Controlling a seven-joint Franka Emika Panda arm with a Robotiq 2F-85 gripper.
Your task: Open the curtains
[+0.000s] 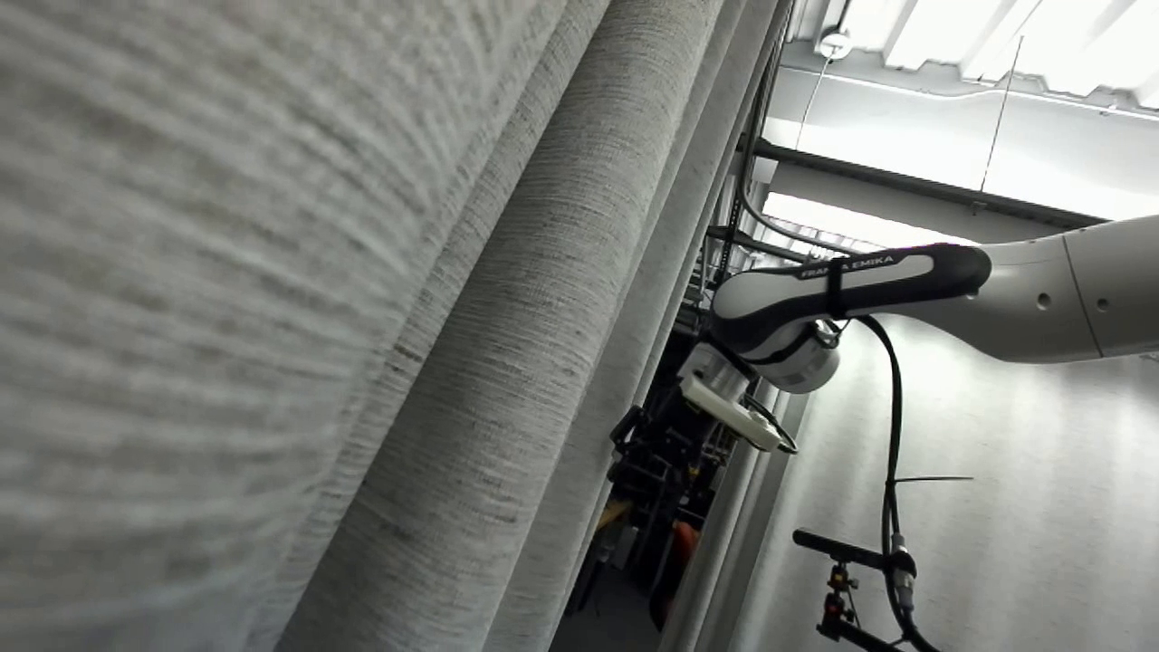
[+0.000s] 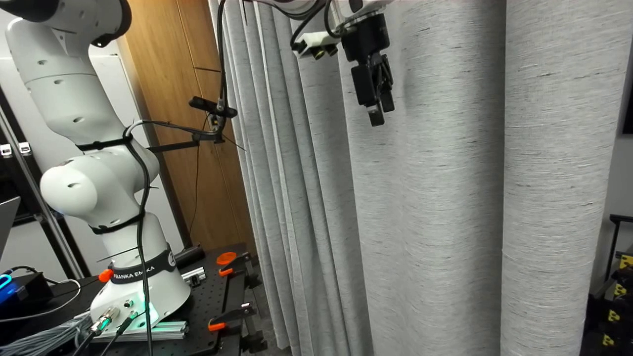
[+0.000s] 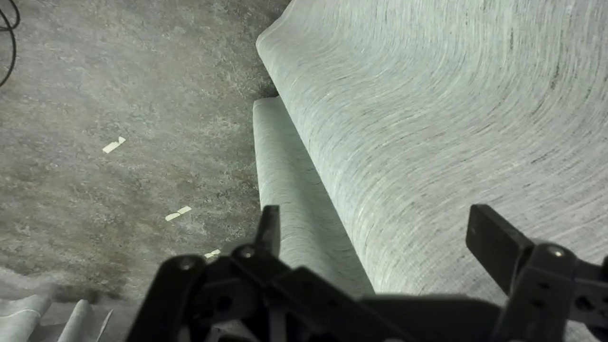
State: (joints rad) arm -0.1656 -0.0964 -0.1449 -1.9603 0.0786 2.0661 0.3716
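Light-grey curtains (image 1: 507, 344) hang in long soft folds; in an exterior view a dark gap separates them from more grey fabric (image 1: 860, 462) behind the arm. The curtains (image 2: 445, 198) also fill the middle and right of an exterior view, where my gripper (image 2: 383, 112) points downward in front of them. From the wrist, the gripper (image 3: 374, 213) stands open, its fingers (image 3: 496, 242) wide apart and no cloth seen pinched. Folds of the curtains (image 3: 403, 133) run down beyond and between the fingers. Whether a finger touches the cloth, I cannot tell.
Grey floor (image 3: 142, 104) with bits of pale tape shows left in the wrist view, a black cable (image 3: 9, 42) at its edge. The arm's base stands on a black table (image 2: 203, 311) with clamps. A camera (image 2: 212, 106) on a bracket and a wooden cabinet (image 2: 217, 198) are nearby.
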